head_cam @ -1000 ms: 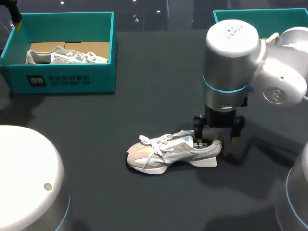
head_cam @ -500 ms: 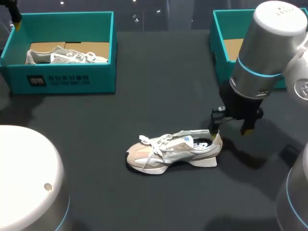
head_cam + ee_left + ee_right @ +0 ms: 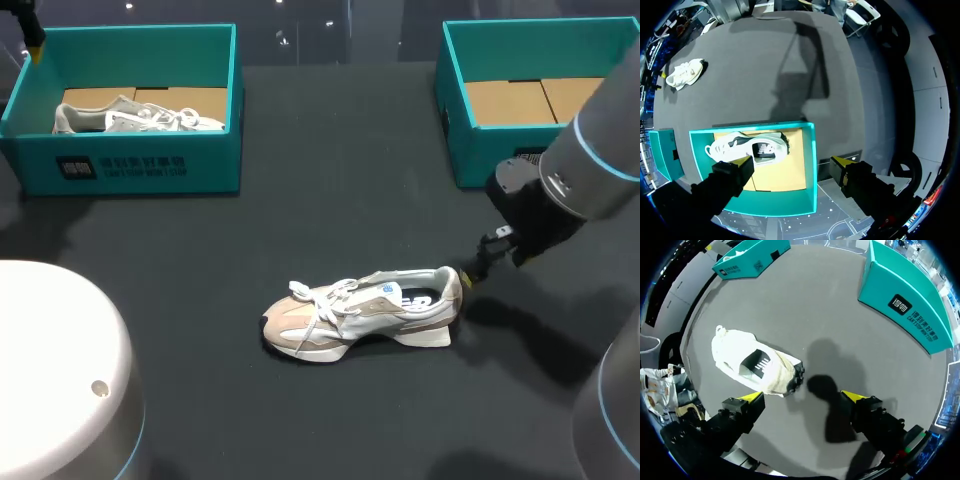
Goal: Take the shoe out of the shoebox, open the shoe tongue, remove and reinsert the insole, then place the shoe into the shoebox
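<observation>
The shoe (image 3: 360, 315) is out of its box, so I think the first step is done. It lies on the dark tabletop (image 3: 330, 150), in the lower middle of the head view. The empty shoebox (image 3: 470, 150) waits at the upper right. A dark insole (image 3: 420, 298) shows inside the shoe, but I cannot tell if it has been out yet. Putting the shoe into the box is not done.

The right arm (image 3: 585, 165) has its jaws spread wide and they hold nothing. They hang just to the right of the heel. The left arm (image 3: 60, 370) has its jaws spread too, over the other shoebox (image 3: 130, 165) at the upper left, which holds another shoe (image 3: 130, 115).

The shoe sits on its sole. Its long way runs left to right across the picture. The toe points left and the heel points right.
</observation>
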Robot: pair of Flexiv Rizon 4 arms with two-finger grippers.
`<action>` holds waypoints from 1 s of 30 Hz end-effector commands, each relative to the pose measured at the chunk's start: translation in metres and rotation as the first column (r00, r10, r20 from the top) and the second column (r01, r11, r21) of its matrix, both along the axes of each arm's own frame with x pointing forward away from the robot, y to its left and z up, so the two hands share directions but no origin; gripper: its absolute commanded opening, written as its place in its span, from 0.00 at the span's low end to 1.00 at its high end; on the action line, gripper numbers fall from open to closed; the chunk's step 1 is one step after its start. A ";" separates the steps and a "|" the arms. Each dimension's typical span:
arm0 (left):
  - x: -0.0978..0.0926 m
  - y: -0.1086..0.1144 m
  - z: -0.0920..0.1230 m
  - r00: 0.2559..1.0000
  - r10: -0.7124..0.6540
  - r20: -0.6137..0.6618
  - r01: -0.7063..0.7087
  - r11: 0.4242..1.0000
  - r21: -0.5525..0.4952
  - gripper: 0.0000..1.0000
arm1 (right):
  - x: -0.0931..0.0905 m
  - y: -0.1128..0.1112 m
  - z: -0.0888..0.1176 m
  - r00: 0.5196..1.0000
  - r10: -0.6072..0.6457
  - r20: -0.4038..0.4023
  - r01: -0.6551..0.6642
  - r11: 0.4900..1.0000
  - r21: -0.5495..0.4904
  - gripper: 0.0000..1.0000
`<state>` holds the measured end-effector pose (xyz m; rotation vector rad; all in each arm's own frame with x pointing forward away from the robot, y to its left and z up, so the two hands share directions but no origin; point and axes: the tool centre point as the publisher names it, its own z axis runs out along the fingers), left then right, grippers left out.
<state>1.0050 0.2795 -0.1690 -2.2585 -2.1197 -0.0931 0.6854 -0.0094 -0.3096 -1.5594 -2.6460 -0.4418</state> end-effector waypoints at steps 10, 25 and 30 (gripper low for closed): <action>-0.001 0.000 0.000 1.000 -0.001 0.001 0.001 1.000 0.002 1.00 | -0.020 -0.029 -0.019 0.823 0.315 0.473 -0.551 0.648 0.526 1.00; -0.001 0.000 0.000 1.000 -0.001 0.001 0.001 1.000 0.002 1.00 | -0.018 -0.066 -0.037 0.650 0.261 0.713 -0.746 0.394 0.537 1.00; -0.001 0.000 0.000 1.000 -0.001 0.001 0.001 1.000 0.002 1.00 | -0.018 -0.066 -0.037 0.650 0.261 0.713 -0.746 0.394 0.537 1.00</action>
